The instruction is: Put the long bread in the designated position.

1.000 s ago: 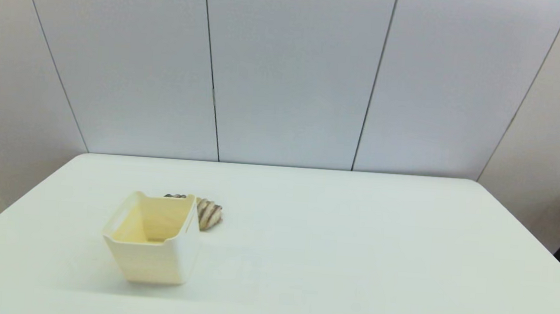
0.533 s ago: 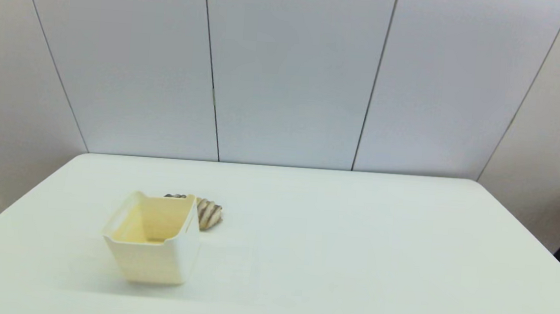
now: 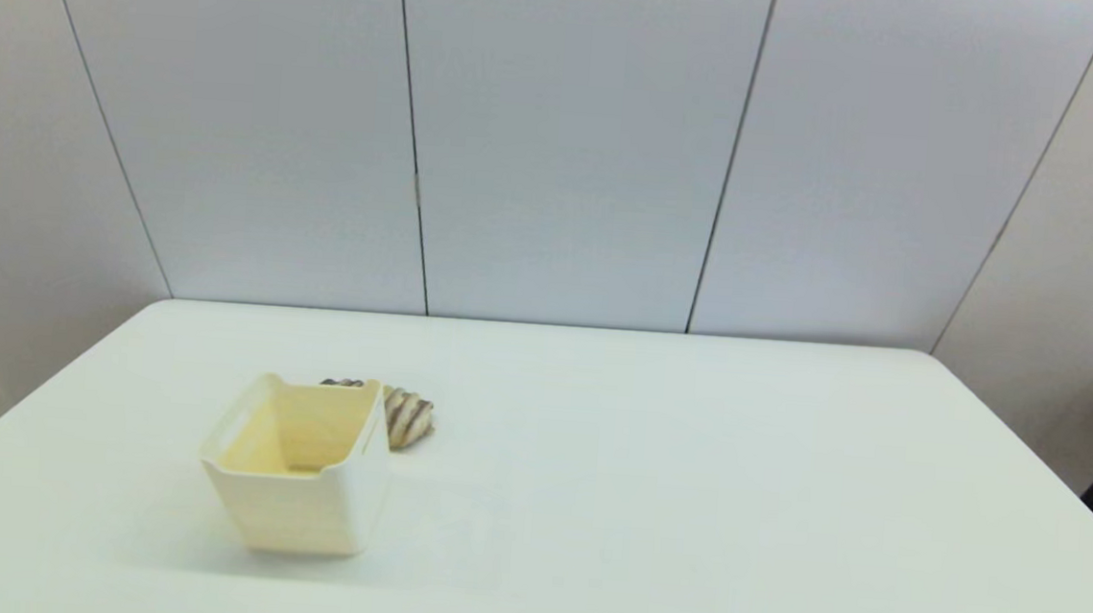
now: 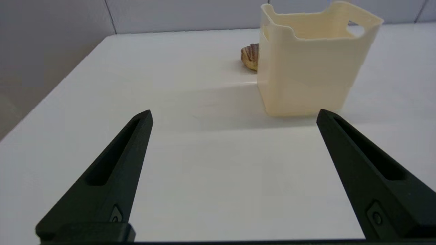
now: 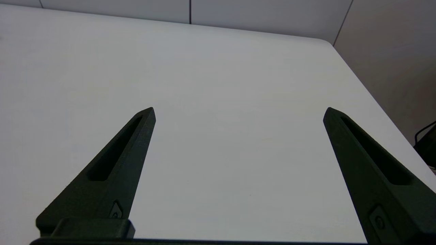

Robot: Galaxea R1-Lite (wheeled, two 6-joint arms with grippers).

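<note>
A: Left gripper (image 4: 233,115)?
B: Fingers spread wide, nothing between them. It sits low over the table (image 3: 686,509), outside the head view, facing the bin (image 4: 308,64) from well short of it.

A: Right gripper (image 5: 238,112)?
B: Also spread wide and empty, over bare table near the right edge, outside the head view too.

A: Bread (image 3: 407,417)?
B: On the table, behind the bin at its far right corner, close to it; contact can't be told. Bin hides most of it. Left wrist view shows only one striped end (image 4: 250,56).

A: Bin?
B: Cream, upright, on the left half.
</note>
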